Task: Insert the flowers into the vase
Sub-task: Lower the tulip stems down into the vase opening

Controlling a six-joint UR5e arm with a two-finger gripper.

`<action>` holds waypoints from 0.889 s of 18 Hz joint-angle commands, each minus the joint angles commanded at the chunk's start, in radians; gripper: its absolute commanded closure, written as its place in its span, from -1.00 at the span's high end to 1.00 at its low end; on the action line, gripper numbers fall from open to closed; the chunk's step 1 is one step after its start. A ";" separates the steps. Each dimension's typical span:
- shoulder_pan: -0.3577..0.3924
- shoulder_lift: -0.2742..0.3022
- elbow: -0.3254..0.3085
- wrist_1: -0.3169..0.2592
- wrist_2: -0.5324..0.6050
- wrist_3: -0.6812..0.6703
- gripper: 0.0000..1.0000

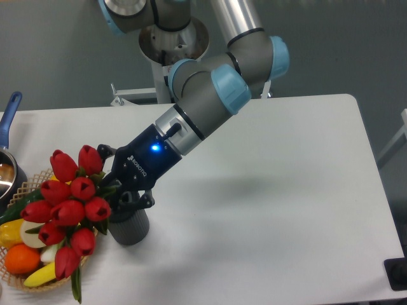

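While the end effector (121, 190) is clamping the flowers (71, 206) at lower left, the stems are pointing down over the vase (130, 227); insertion step seems underway, next needing lowering past the rim.

A lab: robot arm (216, 82) mounted at a white table (286, 190).

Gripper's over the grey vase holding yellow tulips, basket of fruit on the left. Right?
Not quite: the tulips are red, not yellow, as the camera view shows. The rest holds: the gripper is over the grey vase with the bunch at its fingers, and the basket of fruit sits on the left.
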 joint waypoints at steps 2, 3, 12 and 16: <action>0.000 -0.005 -0.014 0.000 0.002 0.009 -0.93; 0.000 -0.005 -0.032 0.000 0.002 0.038 -0.93; 0.012 0.008 -0.169 -0.002 0.011 0.193 -0.81; 0.029 0.021 -0.225 -0.002 0.025 0.256 -0.78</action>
